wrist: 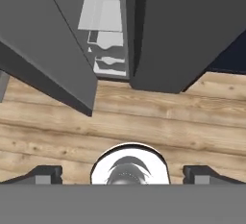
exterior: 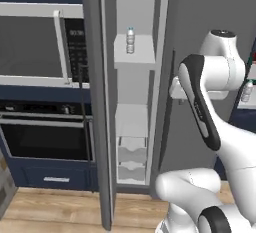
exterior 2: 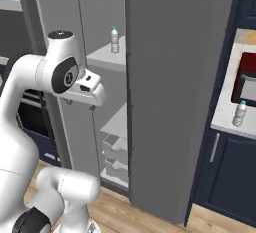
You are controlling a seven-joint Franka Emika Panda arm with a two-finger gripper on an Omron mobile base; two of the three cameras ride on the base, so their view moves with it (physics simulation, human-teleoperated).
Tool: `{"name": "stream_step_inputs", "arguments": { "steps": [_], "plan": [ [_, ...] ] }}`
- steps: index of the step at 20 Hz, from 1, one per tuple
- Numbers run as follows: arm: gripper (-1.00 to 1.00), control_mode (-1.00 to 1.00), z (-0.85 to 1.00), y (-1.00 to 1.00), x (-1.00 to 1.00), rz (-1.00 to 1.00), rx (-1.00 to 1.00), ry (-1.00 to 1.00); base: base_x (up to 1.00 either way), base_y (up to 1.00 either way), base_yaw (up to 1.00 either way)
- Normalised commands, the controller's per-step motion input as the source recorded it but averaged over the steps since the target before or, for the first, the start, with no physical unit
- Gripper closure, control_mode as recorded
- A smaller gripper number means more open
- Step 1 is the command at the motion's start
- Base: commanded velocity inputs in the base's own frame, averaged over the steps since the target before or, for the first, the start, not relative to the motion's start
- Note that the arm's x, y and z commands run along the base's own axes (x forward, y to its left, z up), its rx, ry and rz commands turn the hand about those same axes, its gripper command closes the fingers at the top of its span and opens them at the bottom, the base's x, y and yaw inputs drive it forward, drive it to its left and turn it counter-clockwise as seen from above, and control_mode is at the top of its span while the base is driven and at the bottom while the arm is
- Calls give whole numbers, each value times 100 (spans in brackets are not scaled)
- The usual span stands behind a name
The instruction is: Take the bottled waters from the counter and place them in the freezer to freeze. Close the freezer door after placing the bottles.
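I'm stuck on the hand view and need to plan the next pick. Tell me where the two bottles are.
Observer: One bottled water stands upright on an upper shelf of the freezer.
Operator: Give me the other one.
Observer: The second bottle stands on the counter, near its front edge, in front of the red microwave.
Operator: Report the freezer door.
Observer: The freezer door stands wide open, its edge towards the left base camera.
Operator: State the gripper.
Observer: The gripper is open and empty, pointing down at the wooden floor.
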Motion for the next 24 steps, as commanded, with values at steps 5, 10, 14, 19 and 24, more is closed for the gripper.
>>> {"name": "stream_step_inputs", "arguments": {
  "steps": [5,10,14,19,24],
  "plan": [
    [-100,100,0,0,0,0,0,0,-6,-95,-32],
    [-100,100,0,0,0,0,0,0,0,-100,-30],
    [-100,100,0,0,0,0,0,0,32,-92,-23],
    [-100,100,0,0,0,0,0,0,56,-72,-21],
    [-100,100,0,0,0,0,0,0,60,21,-17]
  ]
}}
